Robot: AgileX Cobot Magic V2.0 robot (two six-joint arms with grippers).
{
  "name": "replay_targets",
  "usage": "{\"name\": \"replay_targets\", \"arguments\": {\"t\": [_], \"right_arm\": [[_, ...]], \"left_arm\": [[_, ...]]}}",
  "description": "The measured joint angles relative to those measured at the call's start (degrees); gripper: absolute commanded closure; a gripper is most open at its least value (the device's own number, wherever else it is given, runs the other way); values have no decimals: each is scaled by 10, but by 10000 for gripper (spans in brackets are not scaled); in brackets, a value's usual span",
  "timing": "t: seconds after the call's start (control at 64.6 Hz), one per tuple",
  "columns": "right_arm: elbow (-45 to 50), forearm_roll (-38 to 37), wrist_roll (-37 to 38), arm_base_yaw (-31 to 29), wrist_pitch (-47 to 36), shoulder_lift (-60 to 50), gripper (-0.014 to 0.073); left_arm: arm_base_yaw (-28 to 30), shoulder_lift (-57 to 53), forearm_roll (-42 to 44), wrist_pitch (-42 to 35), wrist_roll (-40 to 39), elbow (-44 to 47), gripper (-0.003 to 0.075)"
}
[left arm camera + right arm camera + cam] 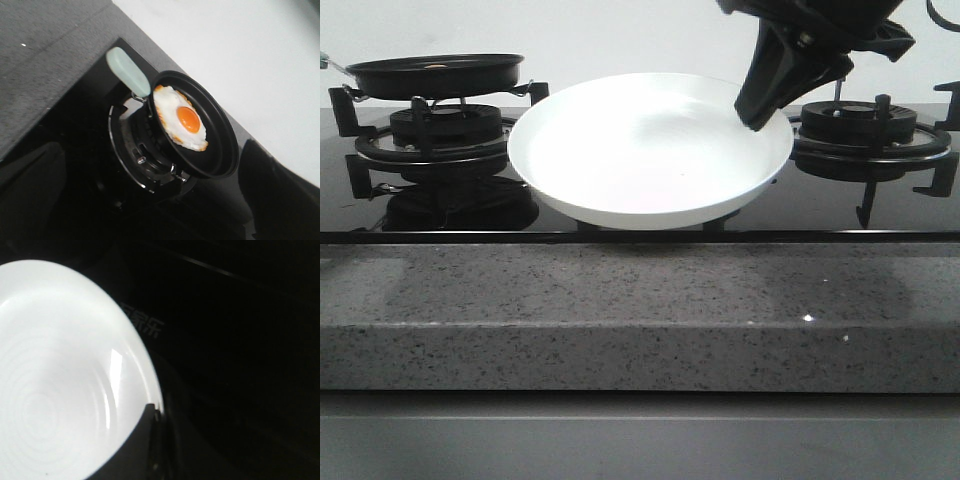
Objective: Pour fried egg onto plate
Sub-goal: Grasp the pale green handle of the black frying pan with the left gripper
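Note:
The fried egg [181, 118], white with an orange yolk, lies in the black frying pan [220, 145], which sits on the left burner [445, 125]. The pan's pale green handle [129, 71] sticks out to the side. My left gripper [152, 170] hovers above the pan, open, with its dark fingers [30, 190] spread wide and holding nothing. The white plate [650, 150] is between the two burners, over the black glass hob. My right gripper [760, 112] is shut on the plate's right rim [150, 385]. One of the right gripper's fingers [145, 445] lies over the inside of that rim.
The frying pan [435, 72] stands at the far left in the front view. The right burner [865, 125] lies just behind my right gripper. A speckled grey stone counter edge [640, 320] runs along the front of the hob. A pale wall stands behind.

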Motion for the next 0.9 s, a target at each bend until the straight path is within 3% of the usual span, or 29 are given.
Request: {"name": "replay_targets", "arguments": {"t": [0.217,0.449,0.898], "right_arm": [[0,1,0,0,0,0,651],[0,1,0,0,0,0,651],[0,1,0,0,0,0,651]], "left_arm": [[69,125,-28,115,5,-130,29],[103,255,-89,229,92,-240,29],[104,380,-120,252,118,-321,29]]}}
